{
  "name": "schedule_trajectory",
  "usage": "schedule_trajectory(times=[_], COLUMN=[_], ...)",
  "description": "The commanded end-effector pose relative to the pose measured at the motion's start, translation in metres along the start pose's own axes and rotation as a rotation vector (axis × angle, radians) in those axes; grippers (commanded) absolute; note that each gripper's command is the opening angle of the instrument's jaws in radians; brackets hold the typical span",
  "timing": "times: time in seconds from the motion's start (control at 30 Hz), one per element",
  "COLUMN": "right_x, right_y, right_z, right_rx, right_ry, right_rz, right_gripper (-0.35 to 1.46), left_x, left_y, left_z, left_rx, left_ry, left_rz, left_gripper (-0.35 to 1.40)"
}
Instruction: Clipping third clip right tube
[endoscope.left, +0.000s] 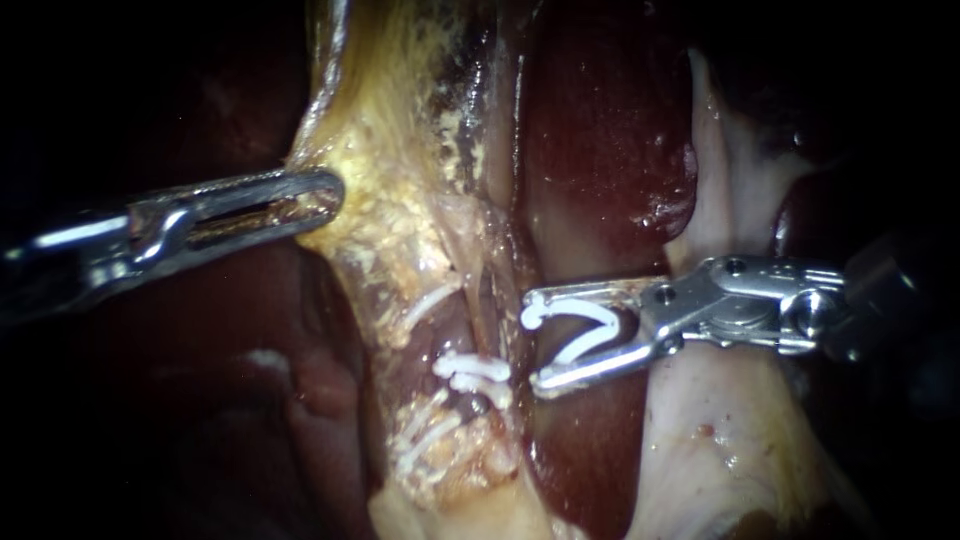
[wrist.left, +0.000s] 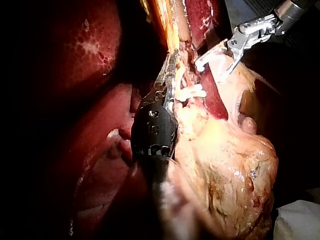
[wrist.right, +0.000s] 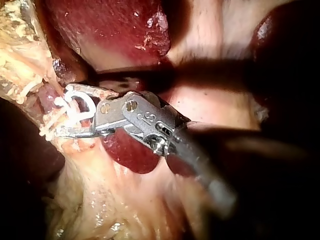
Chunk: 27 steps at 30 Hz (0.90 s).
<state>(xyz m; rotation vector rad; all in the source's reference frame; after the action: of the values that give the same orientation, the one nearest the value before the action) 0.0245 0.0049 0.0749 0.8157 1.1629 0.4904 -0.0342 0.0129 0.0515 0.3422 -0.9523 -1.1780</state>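
Filling the most room is the dark red liver, which lies right behind the right tube. Next in size is a long strip of yellow tissue. The right tube runs down along its edge, on the side nearest the liver. A pale flap of tissue lies on the far side of the liver from the tube. The left instrument is well apart from the tube, across the yellow tissue from it. Its hand is closed on the outer edge of that yellow tissue, with one long jaw on each side of the edge. The right instrument reaches across the liver, and its tip is just beside the tube. Its hand is spread wide and grips a white clip, with one jaw pressing on each arm of the clip. The clip is open like a V, and its mouth faces the tube. Its tips are near the tube but not around it. Two small set clips sit on the tube side by side, just beside the open clip's lower tip. More small clips sit on the yellow tissue, on the side of the tube away from the liver.
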Motion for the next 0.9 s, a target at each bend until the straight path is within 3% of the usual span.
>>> schedule_trajectory(times=[0.03, 0.53, 0.9], right_x=[-0.0001, -0.001, -0.0009], right_y=[0.0002, 0.0029, 0.0036], right_z=[0.0002, 0.0035, 0.0055], right_rx=[-0.001, -0.027, -0.039], right_ry=[0.001, -0.011, -0.011], right_rz=[0.003, 0.011, 0.01], right_gripper=[0.58, 0.57, 0.57], left_x=[0.0, 0.0001, 0.0001], left_y=[0.0, -0.0005, -0.0006], left_z=[0.0, -0.0006, -0.0009], left_rx=[0.0, -0.001, -0.004], left_ry=[0.0, 0.0, -0.001], left_rz=[0.001, 0.001, 0.001], left_gripper=[-0.35, -0.35, -0.35])
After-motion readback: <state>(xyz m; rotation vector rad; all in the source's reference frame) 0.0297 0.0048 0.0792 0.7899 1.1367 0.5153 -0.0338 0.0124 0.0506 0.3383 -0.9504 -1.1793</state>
